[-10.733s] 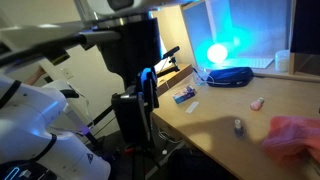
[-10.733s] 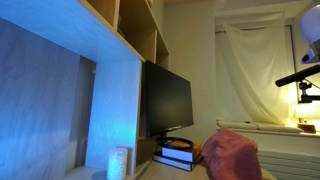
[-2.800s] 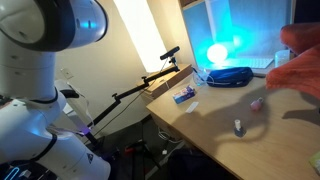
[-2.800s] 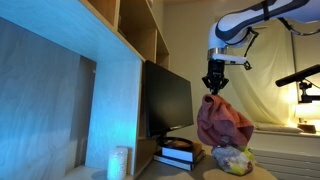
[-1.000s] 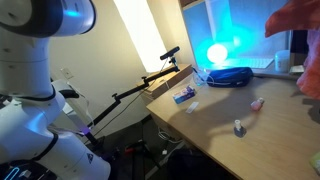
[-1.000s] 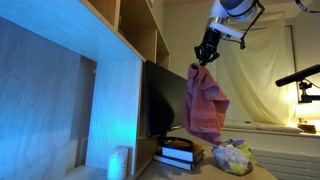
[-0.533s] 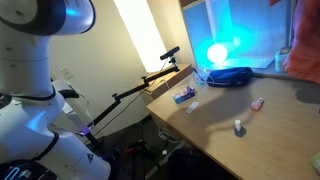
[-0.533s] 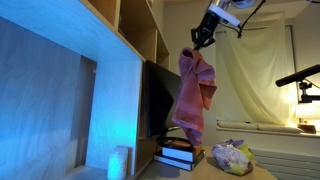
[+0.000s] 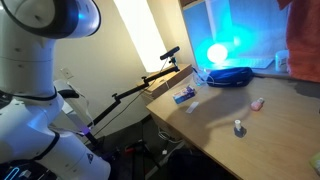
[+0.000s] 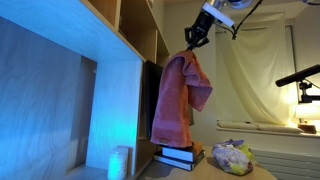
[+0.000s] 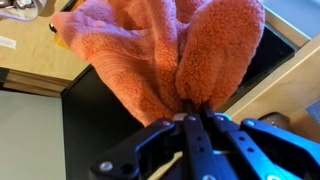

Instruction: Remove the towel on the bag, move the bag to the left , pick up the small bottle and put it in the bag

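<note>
Plainly, the end effector (image 10: 195,38) is clamped on the pink towel (image 10: 180,95), which dangles high above and to one side of the floral bag (image 10: 235,157). If let go too near, it could land on the bag or cover the small bottle (image 9: 238,126).

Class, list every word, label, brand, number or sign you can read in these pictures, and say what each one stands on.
No text is legible in any view.
Blue packet: print too blurred to read.
Small bottle: any label too small to read.
Towel in the end effector: no lettering visible.
</note>
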Motion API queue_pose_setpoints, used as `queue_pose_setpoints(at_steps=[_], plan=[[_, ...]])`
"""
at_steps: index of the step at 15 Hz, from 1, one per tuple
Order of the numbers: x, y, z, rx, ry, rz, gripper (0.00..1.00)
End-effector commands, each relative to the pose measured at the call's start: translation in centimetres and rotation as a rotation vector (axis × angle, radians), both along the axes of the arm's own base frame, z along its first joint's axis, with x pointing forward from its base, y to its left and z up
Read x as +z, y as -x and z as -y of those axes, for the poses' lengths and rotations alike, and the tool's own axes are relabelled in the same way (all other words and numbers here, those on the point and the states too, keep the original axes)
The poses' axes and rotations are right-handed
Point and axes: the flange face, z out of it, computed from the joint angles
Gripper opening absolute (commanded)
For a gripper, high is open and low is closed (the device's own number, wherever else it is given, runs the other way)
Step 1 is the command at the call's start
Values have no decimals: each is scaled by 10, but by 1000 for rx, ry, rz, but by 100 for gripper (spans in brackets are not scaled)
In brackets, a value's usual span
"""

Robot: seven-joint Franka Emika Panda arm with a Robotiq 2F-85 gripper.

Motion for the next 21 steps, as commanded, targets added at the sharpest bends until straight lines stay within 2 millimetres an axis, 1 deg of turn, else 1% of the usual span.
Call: queue_pose_setpoints(at_steps=[1,7,8,9,11,16,21], plan=[[0,0,1,-1,0,0,8],[0,0,3,-3,0,0,8],[0,0,3,-3,0,0,2],[-1,-1,4,-23,-11,4,2],[5,-2,2,-32,2,35,2],[14,-5,-16,-41,17,86,2],[7,-11,-32,-101,36,117,2]])
